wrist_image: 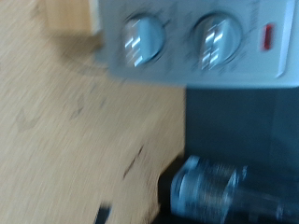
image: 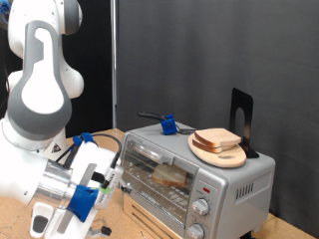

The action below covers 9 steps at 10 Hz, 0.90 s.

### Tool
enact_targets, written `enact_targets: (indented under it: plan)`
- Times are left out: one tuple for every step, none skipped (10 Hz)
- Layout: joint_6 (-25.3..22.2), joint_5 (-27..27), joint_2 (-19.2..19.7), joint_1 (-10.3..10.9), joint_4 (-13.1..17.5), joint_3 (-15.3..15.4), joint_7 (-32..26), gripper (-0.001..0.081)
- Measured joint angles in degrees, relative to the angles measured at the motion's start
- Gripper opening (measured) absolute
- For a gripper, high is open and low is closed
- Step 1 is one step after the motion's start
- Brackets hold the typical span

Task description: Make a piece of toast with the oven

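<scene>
The silver oven stands on the wooden table at the exterior view's lower right, its glass door up. Through the glass a pale slice of toast lies on the rack. Two more slices rest on a round wooden plate on the oven's roof. My gripper hangs low at the exterior view's bottom left, apart from the oven's front, with nothing seen between its fingers. The blurred wrist view shows the oven's two knobs and the red light, but no fingers.
A blue clip and a black stand sit on the oven's roof. A clear glass-like object lies past the table edge. A pale wooden block sits under the oven. A black curtain hangs behind.
</scene>
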Motion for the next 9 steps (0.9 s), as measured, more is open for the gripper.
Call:
enact_targets:
  plan:
    - [-2.87,-0.82,1.95,0.04,2.75,0.26,4.44,0.0682]
    - [-3.19,-0.79,4.13,0.32,5.05,0.78,7.58,0.0682]
    - [-2.15,-0.38,6.09,0.84,6.76,1.38,9.64,0.0682]
    - [-0.92,0.12,7.86,1.46,8.1,2.02,10.8,0.0682]
    - [1.34,1.32,9.28,2.1,8.88,2.65,10.67,0.0682]
    - [2.92,2.04,10.11,2.46,9.6,2.89,10.45,0.0682]
    - [2.49,1.94,10.1,2.42,9.57,2.86,10.48,0.0682]
    - [1.05,1.58,10.17,2.38,9.57,2.85,11.83,0.0682]
    - [-2.44,-1.53,10.58,2.47,10.28,2.75,16.43,0.0682]
